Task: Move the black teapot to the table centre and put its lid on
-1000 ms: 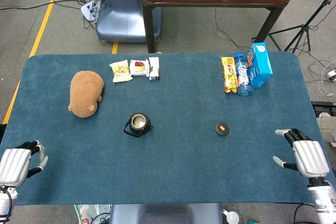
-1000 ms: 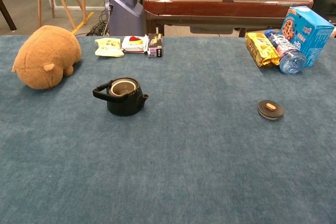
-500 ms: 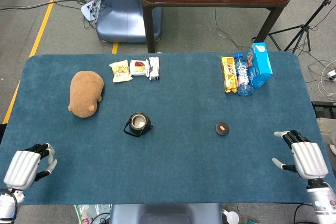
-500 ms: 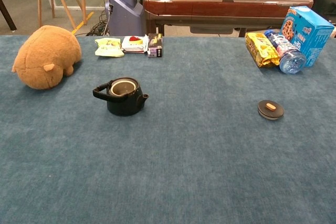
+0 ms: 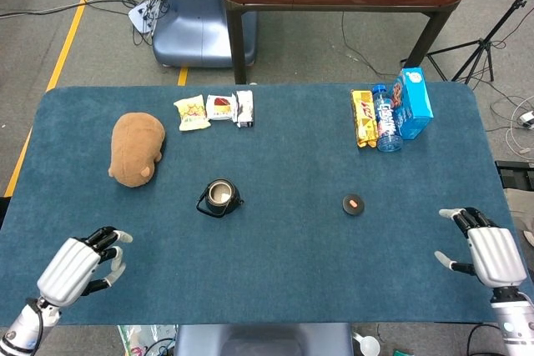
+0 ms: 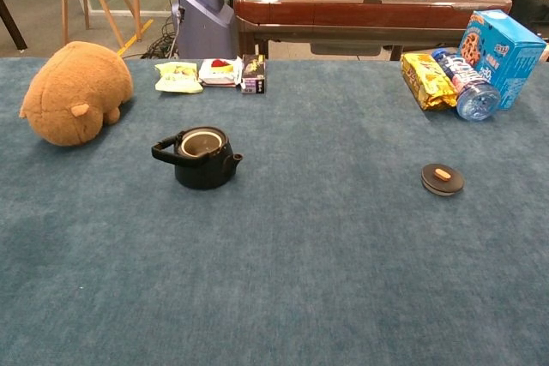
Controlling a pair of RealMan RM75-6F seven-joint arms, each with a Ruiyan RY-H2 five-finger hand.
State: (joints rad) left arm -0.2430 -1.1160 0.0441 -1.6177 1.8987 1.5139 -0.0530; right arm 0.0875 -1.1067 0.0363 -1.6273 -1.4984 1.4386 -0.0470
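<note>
Teapot: black teapot (image 5: 220,197) upright, uncovered, left of middle on the blue tabletop (image 5: 275,248).
Lid: lid (image 5: 354,204) flat, well right of it.
Left hand (image 5: 77,264): near front-left edge, fingers apart, empty.
Right hand (image 5: 488,249): front-right edge, fingers spread, empty.

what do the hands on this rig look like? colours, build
Both hands are visible only in the head view. The left hand and right hand each have a smooth silver-grey shell over the back, black fingers with pale silver-grey tips, and a wrist section mixing grey and black. No markings or sleeves are readable at this size.
</note>
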